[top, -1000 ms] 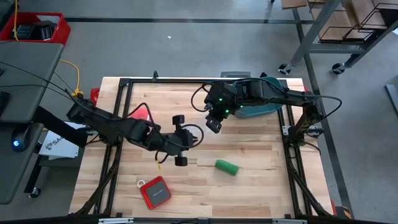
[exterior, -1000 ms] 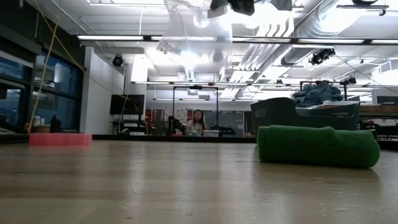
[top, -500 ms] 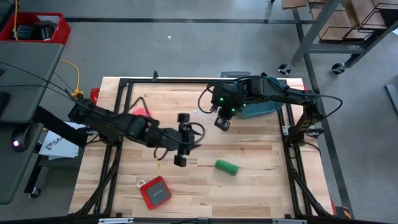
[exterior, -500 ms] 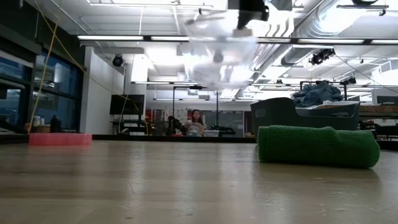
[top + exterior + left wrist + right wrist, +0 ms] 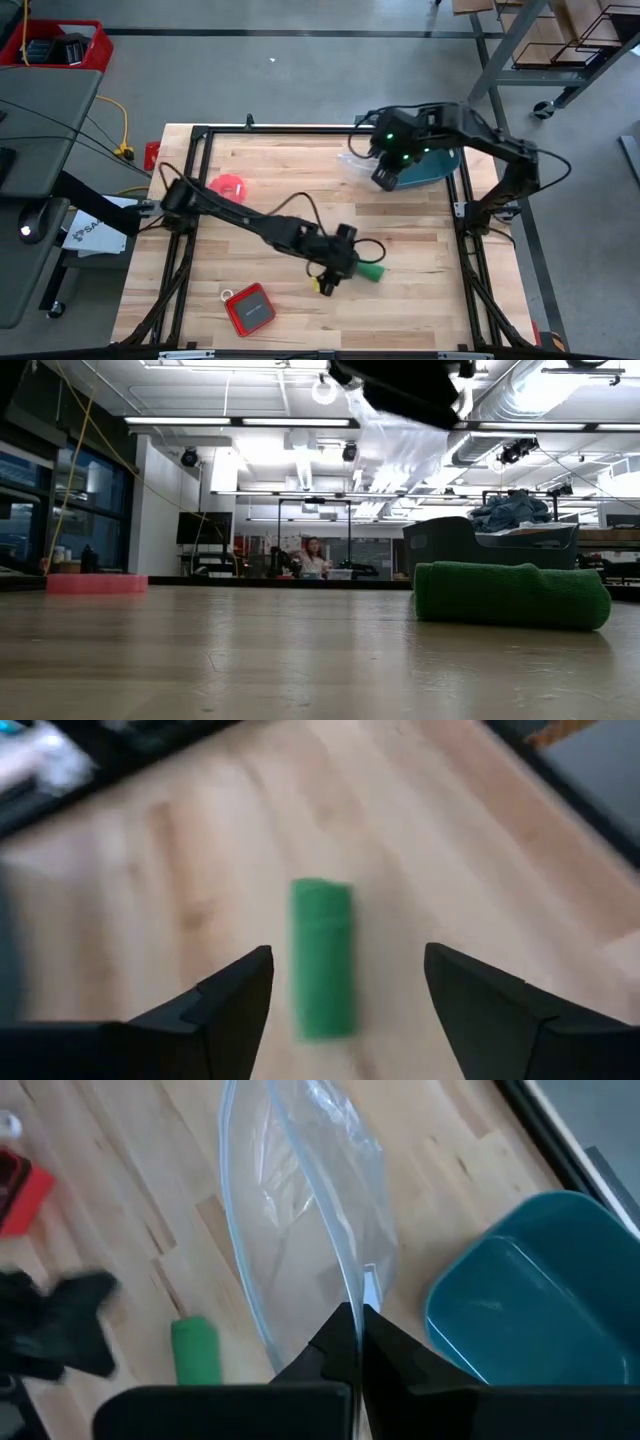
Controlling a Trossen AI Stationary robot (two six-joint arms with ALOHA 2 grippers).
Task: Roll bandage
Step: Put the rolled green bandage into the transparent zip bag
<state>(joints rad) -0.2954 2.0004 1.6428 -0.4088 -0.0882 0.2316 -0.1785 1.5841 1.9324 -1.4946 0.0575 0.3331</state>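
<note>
The bandage is a short green roll lying on its side on the wooden table, right of centre and toward the near edge; the low view shows it too. My left gripper hovers just left of it, open. In the left wrist view the roll lies beyond the gap between the fingers, untouched by my left gripper. My right gripper is up at the far right, shut on a clear plastic bag. My right gripper pinches the clear bag by a strip of its edge between its two shut fingers. The bag spreads away from the fingertips, slack and lifted clear of the table.
A teal tub stands at the far right, beside my right gripper. A pink-red ring lies at the far left of the table. A red square device sits near the front edge. Black frame rails run along the table's sides.
My left gripper has swept from the table's middle toward the right and near edge, ending beside the bandage. My right gripper has carried the clear bag toward the right and far edge, up next to the teal tub. The bandage has stayed put.
</note>
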